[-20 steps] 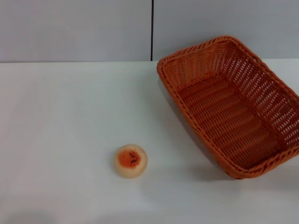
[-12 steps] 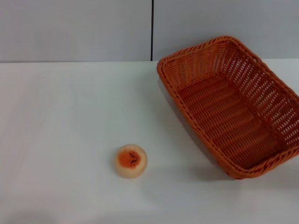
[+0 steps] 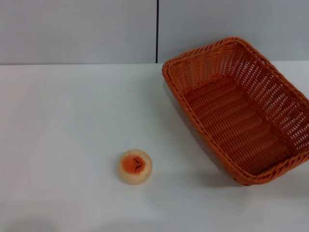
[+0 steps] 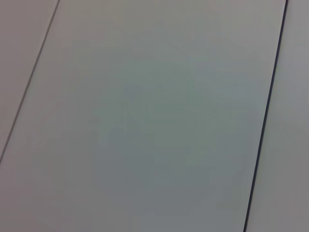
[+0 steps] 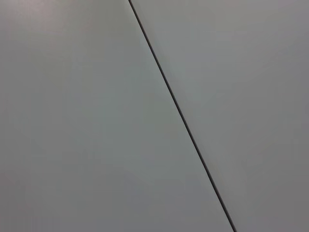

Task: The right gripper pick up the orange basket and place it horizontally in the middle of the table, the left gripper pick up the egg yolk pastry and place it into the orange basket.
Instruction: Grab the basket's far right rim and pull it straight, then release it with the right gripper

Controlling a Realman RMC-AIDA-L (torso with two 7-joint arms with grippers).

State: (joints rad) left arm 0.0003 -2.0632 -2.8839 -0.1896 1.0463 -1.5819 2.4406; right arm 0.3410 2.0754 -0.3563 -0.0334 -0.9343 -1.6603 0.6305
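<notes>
Your orange basket (image 3: pixel 241 113), woven wicker with sloping open-weave sides, sat skewed on the white tabletop (image 3: pixel 63 125). The egg yolk pastry (image 3: pixel 135 166), a small pale ball, lay well apart off its near-left corner. Neither hand showed, grip unknowable; nothing had shifted since earlier

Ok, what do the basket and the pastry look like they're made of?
The orange basket looks like woven wicker or plastic rattan: open-weave sides, braided rim, slight sheen. The egg yolk pastry seems smooth and matte, pale beige with a speckled orange top; real or a replica, I cannot tell. Neither gripper is in view.
</notes>
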